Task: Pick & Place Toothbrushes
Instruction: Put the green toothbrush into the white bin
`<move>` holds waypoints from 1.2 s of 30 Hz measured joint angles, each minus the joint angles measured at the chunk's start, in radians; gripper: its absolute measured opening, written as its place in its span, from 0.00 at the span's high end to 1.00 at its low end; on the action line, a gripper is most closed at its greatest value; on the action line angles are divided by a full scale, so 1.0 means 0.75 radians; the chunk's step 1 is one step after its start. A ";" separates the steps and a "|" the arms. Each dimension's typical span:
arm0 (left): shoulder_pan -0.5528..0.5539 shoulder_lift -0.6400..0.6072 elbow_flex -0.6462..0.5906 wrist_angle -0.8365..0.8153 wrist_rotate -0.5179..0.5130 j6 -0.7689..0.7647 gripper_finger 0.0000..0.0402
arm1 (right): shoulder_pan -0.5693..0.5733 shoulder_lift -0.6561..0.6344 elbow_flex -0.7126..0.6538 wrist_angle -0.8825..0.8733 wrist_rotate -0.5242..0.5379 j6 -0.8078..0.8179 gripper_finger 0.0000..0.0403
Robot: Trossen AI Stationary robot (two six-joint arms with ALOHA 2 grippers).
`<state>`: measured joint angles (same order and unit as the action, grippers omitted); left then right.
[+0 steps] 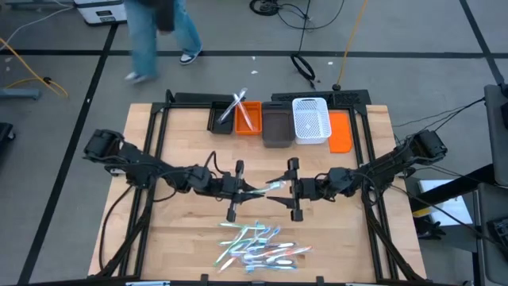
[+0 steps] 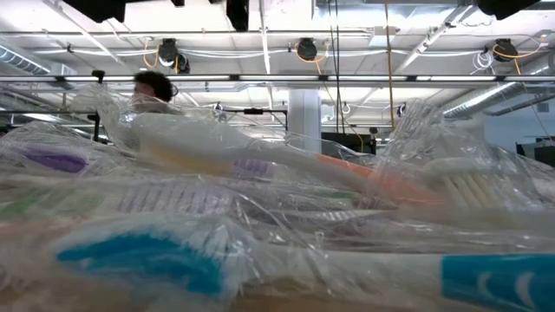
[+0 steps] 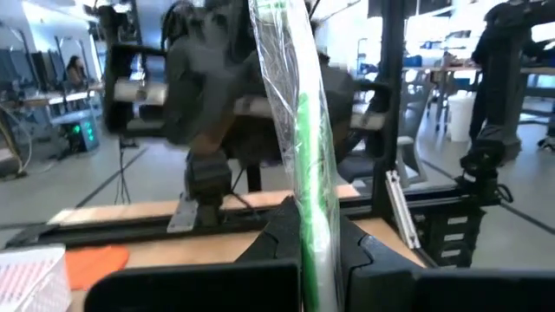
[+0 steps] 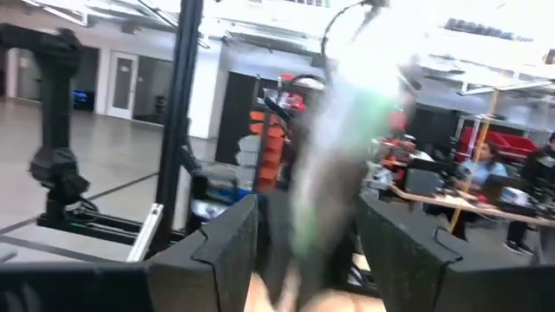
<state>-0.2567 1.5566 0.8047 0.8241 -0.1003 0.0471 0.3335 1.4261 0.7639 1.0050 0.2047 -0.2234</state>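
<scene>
Now we're passing the wrapped green toothbrush [image 1: 270, 187] mid-table: left gripper [image 1: 248, 188] is clamping it, right gripper [image 1: 284, 189] is closing on it.

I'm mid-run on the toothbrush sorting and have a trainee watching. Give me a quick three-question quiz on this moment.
1. True or false: the left gripper is shut on a green wrapped toothbrush.
2. How do the right gripper's fingers stand? A) open B) shut
3. Which bin at the table's far edge already holds toothbrushes? Name its colour.

Key
1. True; both grippers meet over the table's middle.
2. A, open, with the toothbrush between them.
3. The orange bin; the white basket beside it holds none.
</scene>
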 joint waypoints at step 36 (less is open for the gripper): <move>0.035 0.078 0.001 0.050 0.027 0.026 0.94 | -0.040 0.082 0.010 0.068 0.009 -0.038 0.97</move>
<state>-0.2302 1.6154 0.8055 0.8618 -0.0801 0.0667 0.3031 1.4879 0.7712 1.0562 0.2114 -0.2516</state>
